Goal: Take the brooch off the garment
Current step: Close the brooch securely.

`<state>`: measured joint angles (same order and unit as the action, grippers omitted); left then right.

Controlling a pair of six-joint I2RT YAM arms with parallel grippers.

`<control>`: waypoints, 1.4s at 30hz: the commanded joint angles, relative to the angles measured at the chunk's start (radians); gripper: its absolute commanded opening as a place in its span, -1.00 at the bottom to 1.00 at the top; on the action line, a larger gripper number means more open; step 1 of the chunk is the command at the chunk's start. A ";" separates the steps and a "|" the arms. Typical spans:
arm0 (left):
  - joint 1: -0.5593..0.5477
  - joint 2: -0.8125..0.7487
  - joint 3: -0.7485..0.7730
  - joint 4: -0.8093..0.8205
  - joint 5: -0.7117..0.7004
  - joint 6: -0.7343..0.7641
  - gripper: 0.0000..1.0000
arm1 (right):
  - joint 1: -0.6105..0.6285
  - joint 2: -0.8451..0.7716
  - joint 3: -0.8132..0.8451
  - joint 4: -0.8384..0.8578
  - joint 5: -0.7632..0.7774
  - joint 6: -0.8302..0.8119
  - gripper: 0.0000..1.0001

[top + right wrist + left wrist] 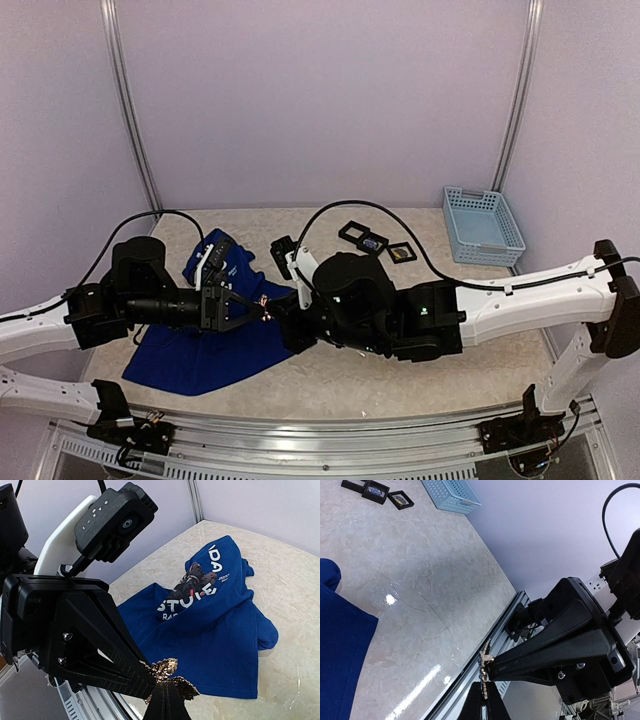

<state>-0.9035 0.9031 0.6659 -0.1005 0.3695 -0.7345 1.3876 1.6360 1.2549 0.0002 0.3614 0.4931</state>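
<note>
The royal-blue T-shirt lies crumpled on the table at the left; its white lettering and dark graphic show in the right wrist view. The gold brooch is held in the air, apart from the shirt, between both grippers. My left gripper is shut on the brooch from the left. My right gripper is shut on the same brooch from the right. In the left wrist view a corner of the shirt lies far left of the brooch.
A light-blue basket stands at the back right, also in the left wrist view. Three black square frames lie left of it. The metal rail runs along the table's near edge.
</note>
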 commanded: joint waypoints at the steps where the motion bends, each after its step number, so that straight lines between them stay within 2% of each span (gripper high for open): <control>1: -0.028 -0.015 0.028 0.110 0.079 0.027 -1.00 | -0.008 0.070 0.048 -0.048 -0.033 0.021 -1.00; 19: -0.035 -0.014 0.041 0.078 0.057 0.036 -1.00 | -0.016 0.065 0.056 -0.127 0.115 0.112 -1.00; 23: -0.030 -0.011 0.040 0.054 0.033 0.025 -1.00 | -0.016 0.042 0.025 -0.080 0.097 0.097 -1.00; 31: 0.004 -0.016 0.021 0.041 0.034 -0.015 -1.00 | -0.016 -0.038 -0.094 0.123 -0.004 0.021 -1.00; 38: 0.040 -0.018 0.002 0.044 0.053 -0.041 -1.00 | -0.015 -0.061 -0.119 0.156 -0.021 0.014 -1.00; 42: 0.050 -0.015 0.000 0.042 0.058 -0.046 -1.00 | -0.016 -0.075 -0.126 0.171 -0.021 0.008 -0.78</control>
<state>-0.8707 0.9020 0.6659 -0.0910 0.4118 -0.7662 1.3777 1.6009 1.1561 0.1608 0.3477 0.5163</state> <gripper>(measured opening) 0.011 0.061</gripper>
